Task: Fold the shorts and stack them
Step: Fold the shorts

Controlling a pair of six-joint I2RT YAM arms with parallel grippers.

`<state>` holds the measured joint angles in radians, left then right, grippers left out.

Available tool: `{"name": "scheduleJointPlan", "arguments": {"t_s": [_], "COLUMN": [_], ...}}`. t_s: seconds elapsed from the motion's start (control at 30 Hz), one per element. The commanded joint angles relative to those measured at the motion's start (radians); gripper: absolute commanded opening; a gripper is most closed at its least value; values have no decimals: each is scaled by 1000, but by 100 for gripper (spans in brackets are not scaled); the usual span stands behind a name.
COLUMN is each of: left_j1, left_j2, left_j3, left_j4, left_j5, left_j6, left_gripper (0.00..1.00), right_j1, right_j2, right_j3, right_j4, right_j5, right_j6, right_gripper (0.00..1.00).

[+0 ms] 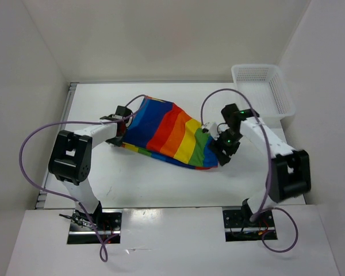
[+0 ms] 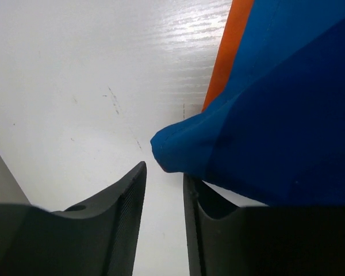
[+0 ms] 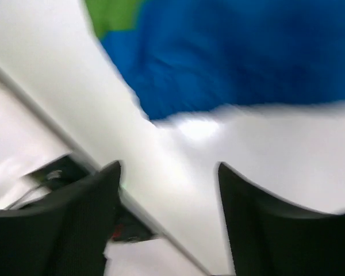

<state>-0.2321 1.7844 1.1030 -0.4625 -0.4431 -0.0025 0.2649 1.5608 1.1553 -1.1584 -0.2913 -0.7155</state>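
Note:
The rainbow-striped shorts (image 1: 169,133) lie bunched in the middle of the table, blue end at the left. My left gripper (image 1: 122,127) is at their left edge. In the left wrist view the left gripper (image 2: 164,172) is partly open with bare table in the gap. A blue corner of the shorts (image 2: 264,126) hangs just past the tips and rests over the right finger (image 2: 198,224). My right gripper (image 1: 220,150) hovers off the shorts' right end. In the blurred right wrist view the right gripper (image 3: 169,167) stands wide open and empty, with the blue and green shorts (image 3: 247,57) ahead of it.
A white mesh basket (image 1: 283,86) stands at the back right corner. White walls close in the table on the left, back and right. The table's near edge (image 3: 161,230) shows below the right gripper. Purple cables loop off both arms.

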Motion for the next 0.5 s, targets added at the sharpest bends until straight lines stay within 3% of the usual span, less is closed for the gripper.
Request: {"name": "scheduleJointPlan", "arguments": {"t_s": [0.0, 0.07, 0.1, 0.2, 0.3, 0.47], "left_j1": [2, 11, 20, 54, 34, -88], "left_j2": [-62, -98, -112, -164, -155, -13], "left_j3": [-9, 20, 38, 135, 262, 331], "left_j4": [13, -10, -42, -88, -148, -157], "left_j5": [-25, -25, -14, 36, 121, 173], "left_j6": [2, 2, 2, 2, 2, 2], "left_gripper": [40, 46, 46, 47, 47, 49], "right_j1": [-47, -47, -27, 43, 83, 92], "right_j2": [-264, -422, -456, -446, -314, -90], "right_j3": [96, 74, 64, 55, 76, 112], "right_j4": [124, 304, 362, 480, 531, 600], "right_j5": [111, 121, 121, 142, 132, 142], "right_j6": [-1, 39, 59, 175, 267, 415], "right_gripper": [63, 46, 32, 13, 2, 0]}}
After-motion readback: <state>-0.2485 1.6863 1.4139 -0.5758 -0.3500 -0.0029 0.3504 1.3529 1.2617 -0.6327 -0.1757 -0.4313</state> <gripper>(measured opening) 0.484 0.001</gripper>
